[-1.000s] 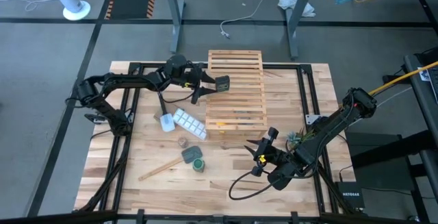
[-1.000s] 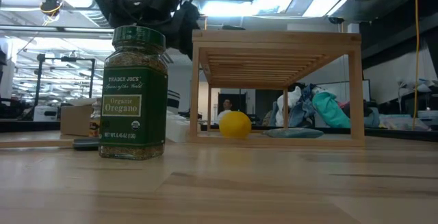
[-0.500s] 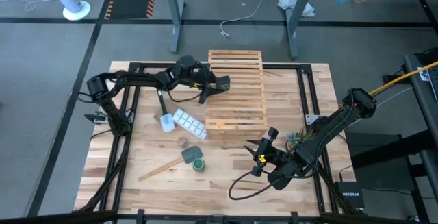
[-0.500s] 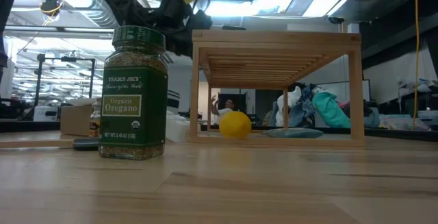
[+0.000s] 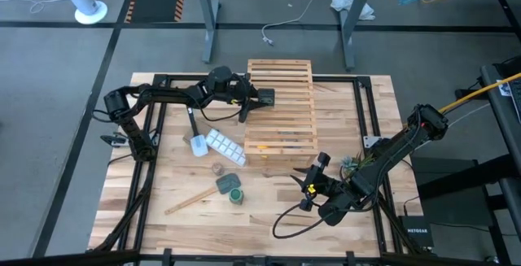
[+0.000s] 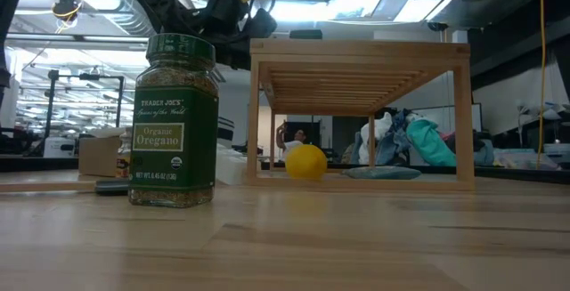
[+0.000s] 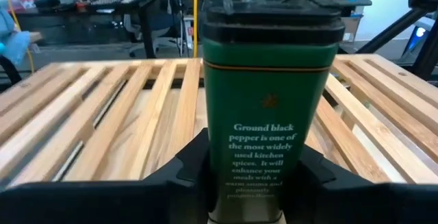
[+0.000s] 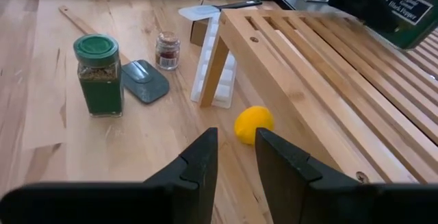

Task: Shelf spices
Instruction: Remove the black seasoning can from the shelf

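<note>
While my left gripper (image 5: 259,99) hangs over the near-left part of the shelf (image 5: 280,107), its fingers (image 7: 183,166) are clamped on the pepper tin (image 7: 268,94), a boxy green tin with a black top. The tin stands upright above the top slats; whether it touches them, I cannot tell.

Surroundings, desk (image 5: 163,193) left of the shelf:
- white ice-cube tray (image 5: 224,147), lying just beside the shelf's left leg
- white spatula (image 5: 198,140) with dark handle, next to the tray
- grey-green spatula head, flat, touching or nearly touching the oregano jar (image 5: 235,194)
- wooden handle of that spatula, lying diagonally near the desk's front
- lemon (image 8: 253,124) under the shelf, near its front-left leg
- small cardboard box (image 6: 100,157), seen in the low view beyond the oregano jar

Count of spices: three. One in my left fingers over the shelf; two on the desk: the oregano jar with green lid, and a tiny clear jar (image 5: 217,169) with brownish contents, between the tray and the grey-green spatula head. One shelf, nothing resting on its slats that I can confirm.

My right gripper (image 5: 313,178) waits raised at the front right of the desk, pointing toward the shelf, fingers (image 8: 198,159) slightly parted and holding nothing.
</note>
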Motion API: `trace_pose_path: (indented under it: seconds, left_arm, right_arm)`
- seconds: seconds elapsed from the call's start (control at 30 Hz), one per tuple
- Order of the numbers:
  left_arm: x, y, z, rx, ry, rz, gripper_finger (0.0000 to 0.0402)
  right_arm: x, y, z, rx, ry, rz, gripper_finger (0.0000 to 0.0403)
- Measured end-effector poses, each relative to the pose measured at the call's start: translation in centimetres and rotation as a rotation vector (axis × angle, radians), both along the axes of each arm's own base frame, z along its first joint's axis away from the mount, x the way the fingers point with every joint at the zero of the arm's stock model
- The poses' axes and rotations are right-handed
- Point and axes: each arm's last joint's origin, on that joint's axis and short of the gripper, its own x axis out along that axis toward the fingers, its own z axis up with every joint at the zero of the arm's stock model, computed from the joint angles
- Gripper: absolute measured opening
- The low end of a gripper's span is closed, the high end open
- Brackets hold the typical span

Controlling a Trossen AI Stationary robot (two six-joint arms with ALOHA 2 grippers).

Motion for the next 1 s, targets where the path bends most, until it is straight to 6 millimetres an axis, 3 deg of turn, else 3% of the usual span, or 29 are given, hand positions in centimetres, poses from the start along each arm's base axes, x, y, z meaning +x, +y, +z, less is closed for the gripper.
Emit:
trace_pose_path:
  seconds: [0.2,0.43,0.8,1.0]
  left_arm:
    - [-0.2,-0.2,0.9,-0.046,-0.031,0.008,0.0107]
    - [-1.5,-1.9,4.1,-0.011,-0.053,0.026,0.0107]
    - [-4.8,-9.3,8.8,0.056,0.044,0.052,0.0107]
    - [-5.1,-13.2,9.5,0.088,0.044,0.042,0.0107]
  right_arm:
    - [0.0,-0.1,0.0,-0.016,-0.004,-0.01,0.0104]
    - [-0.3,-0.3,-0.1,-0.109,0.019,-0.016,0.0104]
    - [-0.7,-0.9,-0.2,-0.221,0.047,-0.048,0.0104]
    - [-1.0,-1.1,-0.4,-0.252,0.081,-0.044,0.0104]
